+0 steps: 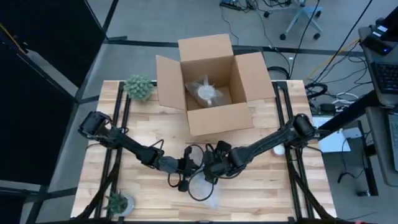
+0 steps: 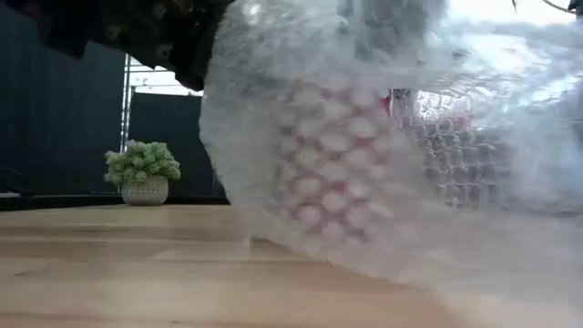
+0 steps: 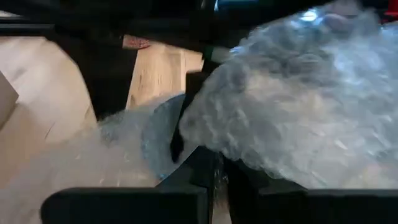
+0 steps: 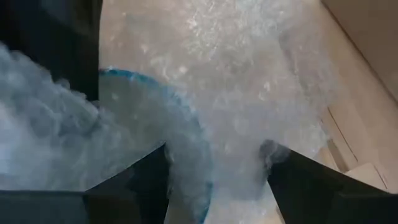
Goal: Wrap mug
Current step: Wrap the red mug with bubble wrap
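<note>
A mug with a blue rim (image 4: 189, 134) lies in a sheet of clear bubble wrap (image 1: 204, 190) at the table's near middle. In the low view the bubble wrap (image 2: 364, 164) fills most of the picture, with a reddish shape showing through it. My left gripper (image 1: 186, 167) and my right gripper (image 1: 212, 168) meet over the bundle, left one shut on the wrap, right one open around the mug's rim. Wrap hides most of the mug's body. My left gripper pinches a bunched part of the bubble wrap (image 3: 217, 177) between its two fingers; one layer or several, I cannot tell. The wrap billows up beyond the fingers, beside the mug's round opening (image 3: 157, 140). My right gripper has one finger (image 4: 146, 180) inside the mug's rim and the other finger (image 4: 298, 177) outside it, against the bubble wrap (image 4: 249, 143) that lies over the wall. Wrap hides the wall between them. The mug lies low over the table.
An open cardboard box (image 1: 211, 87) stands at the far middle with a wrapped item (image 1: 206, 92) inside. A potted plant (image 1: 138, 87) sits at the far left, another (image 1: 118, 202) at the near left. A small white thing (image 1: 278, 149) lies at the right.
</note>
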{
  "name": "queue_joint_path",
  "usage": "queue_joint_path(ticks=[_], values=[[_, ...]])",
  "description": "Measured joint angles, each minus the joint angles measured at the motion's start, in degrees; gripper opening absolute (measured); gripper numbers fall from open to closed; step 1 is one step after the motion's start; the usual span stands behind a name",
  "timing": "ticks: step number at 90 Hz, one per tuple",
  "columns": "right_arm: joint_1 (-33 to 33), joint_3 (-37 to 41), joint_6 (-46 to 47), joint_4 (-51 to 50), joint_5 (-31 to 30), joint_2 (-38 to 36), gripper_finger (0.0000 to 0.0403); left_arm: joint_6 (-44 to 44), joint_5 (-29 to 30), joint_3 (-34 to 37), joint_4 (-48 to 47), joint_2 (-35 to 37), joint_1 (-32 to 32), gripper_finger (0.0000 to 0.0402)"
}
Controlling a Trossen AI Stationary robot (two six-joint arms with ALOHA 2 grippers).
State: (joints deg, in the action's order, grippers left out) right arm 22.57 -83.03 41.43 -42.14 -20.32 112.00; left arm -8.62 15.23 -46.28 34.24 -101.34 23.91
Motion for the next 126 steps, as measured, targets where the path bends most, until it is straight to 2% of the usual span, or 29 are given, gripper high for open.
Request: queue_joint_path(ticks=[16,36,56,69,81,89,101,113,126], values=[[0.0,0.1,-0.2,0.4,0.5,-0.7,0.0219,0.2,0.0,-2.2,-3.0,2.0,0.5,0.0011],[0.0,0.2,-0.2,0.6,0.8,-0.7,0.0219,-0.2,-0.1,-3.9,-16.5,8.8,0.8,0.0011],[0.0,0.3,-0.3,0.7,0.8,-0.7,0.0219,-7.0,0.2,-4.1,-30.9,17.0,3.5,0.0011],[0.0,0.3,-0.5,0.7,0.8,-0.7,0.0219,-11.2,0.4,-3.5,-36.8,17.3,6.5,0.0011],[0.0,0.3,-0.5,0.7,0.8,-0.7,0.0219,-13.3,1.3,-2.8,-33.9,12.6,8.8,0.0011],[0.0,0.3,-0.5,0.7,0.8,-0.7,0.0219,-10.5,2.9,-2.7,-24.2,9.2,9.2,0.0011],[0.0,0.3,-0.4,0.8,0.8,-0.7,0.0219,-4.9,3.4,-4.3,-13.1,8.1,7.5,0.0011],[0.0,0.3,-0.3,0.8,0.7,-0.6,0.0219,-2.4,3.3,-5.2,-11.4,7.4,4.5,0.0011],[0.1,0.3,-0.3,0.7,0.7,-0.6,0.0219,-3.6,-0.6,-5.3,-11.1,3.0,1.3,0.0011]])
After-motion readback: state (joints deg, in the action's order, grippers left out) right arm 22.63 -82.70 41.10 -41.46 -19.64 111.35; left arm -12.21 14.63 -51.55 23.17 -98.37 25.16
